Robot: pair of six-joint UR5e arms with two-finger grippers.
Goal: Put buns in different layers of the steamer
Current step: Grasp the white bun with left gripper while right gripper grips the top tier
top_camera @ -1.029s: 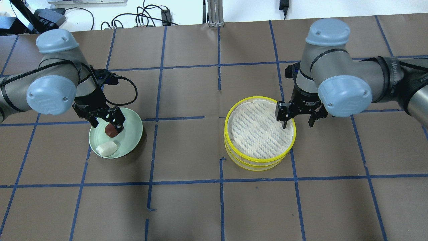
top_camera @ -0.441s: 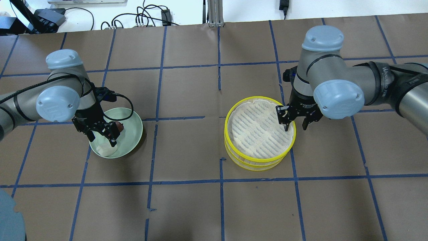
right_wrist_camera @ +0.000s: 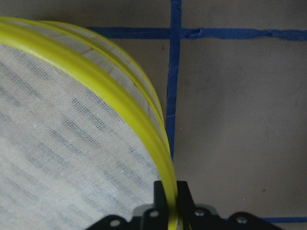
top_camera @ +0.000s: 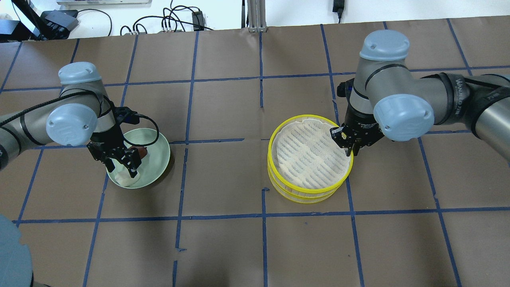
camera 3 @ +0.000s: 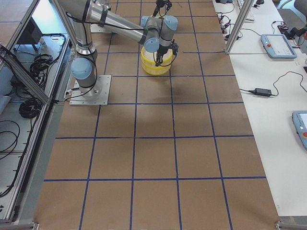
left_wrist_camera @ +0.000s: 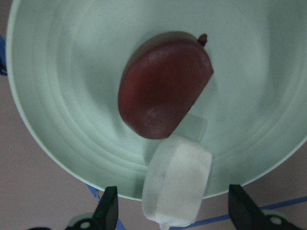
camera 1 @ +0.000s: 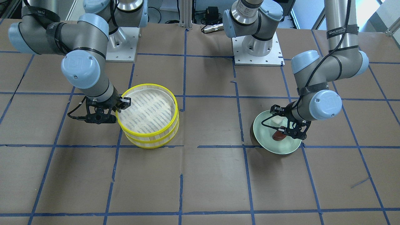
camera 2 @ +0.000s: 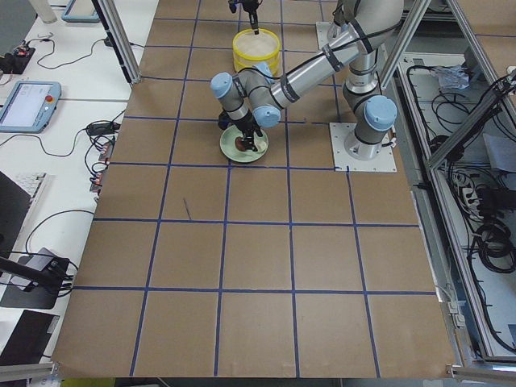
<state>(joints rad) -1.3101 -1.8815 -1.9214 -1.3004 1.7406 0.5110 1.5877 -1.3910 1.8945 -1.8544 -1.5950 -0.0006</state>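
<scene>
The steamer (top_camera: 295,187) stands as two stacked yellow-rimmed trays, the top one with nothing in it; it also shows in the front view (camera 1: 147,112). My right gripper (top_camera: 350,148) is shut on the top tray's yellow rim (right_wrist_camera: 144,129) at its right edge. The white bun (left_wrist_camera: 177,187) and the reddish-brown bun (left_wrist_camera: 163,86) lie side by side in the pale green plate (top_camera: 159,159). My left gripper (left_wrist_camera: 175,213) is open, low over the plate, one finger on each side of the white bun (top_camera: 123,179). The brown bun (top_camera: 140,151) lies free.
The table is brown paper with a blue tape grid. The plate (camera 1: 275,147) and the steamer stand about one grid square apart. Cables and a black adapter lie along the far edge (top_camera: 171,22). The arm bases (camera 1: 256,47) are bolted behind.
My left gripper has moved from around the brown bun to straddle the white bun, and the brown bun now lies in the plate. My right gripper has closed on the steamer rim.
</scene>
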